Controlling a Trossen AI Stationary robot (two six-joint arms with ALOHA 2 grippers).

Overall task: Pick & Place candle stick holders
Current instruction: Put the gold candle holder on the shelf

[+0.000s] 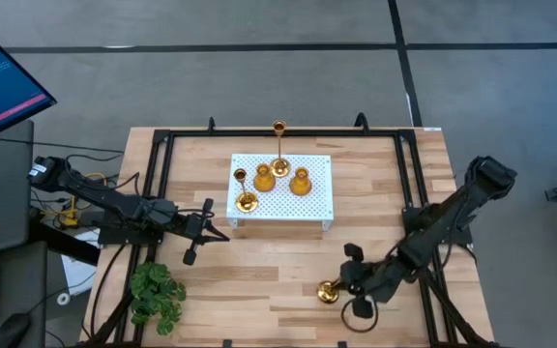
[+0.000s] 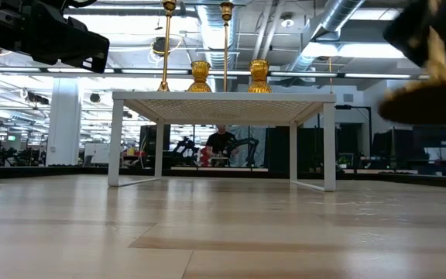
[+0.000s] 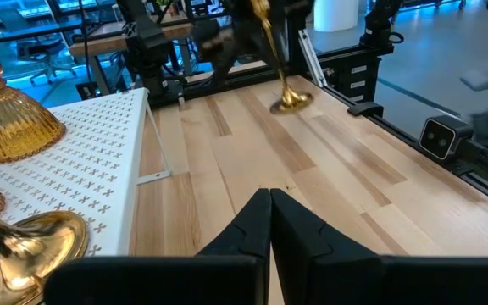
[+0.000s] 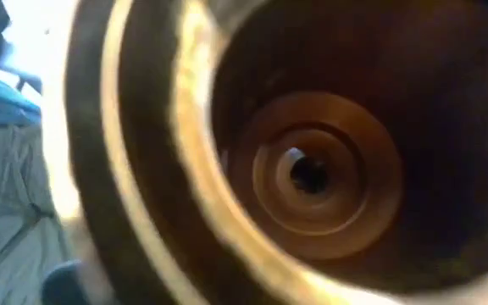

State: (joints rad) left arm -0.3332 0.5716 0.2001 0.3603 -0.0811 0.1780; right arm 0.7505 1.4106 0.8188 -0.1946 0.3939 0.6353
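Four gold candle stick holders stand by their round bases on the white perforated board: a tall thin-stemmed one, another with a stem and two short ones. My right gripper is near the table's front, right of centre, shut on a fifth gold holder, whose round gold hollow fills the right wrist view. My left gripper is shut and empty, just off the board's near left corner. My right gripper holds the holder by the upper end of its stem; the gripper's body hides the exact place. The holder is tilted, its round base lowest and toward the table's left. In the low view the base is above the table top.
A green leafy plant lies at the table's near left corner. A black frame runs round the table's edges. Bare wood lies between the board and the near edge. A person shows far off in the room behind.
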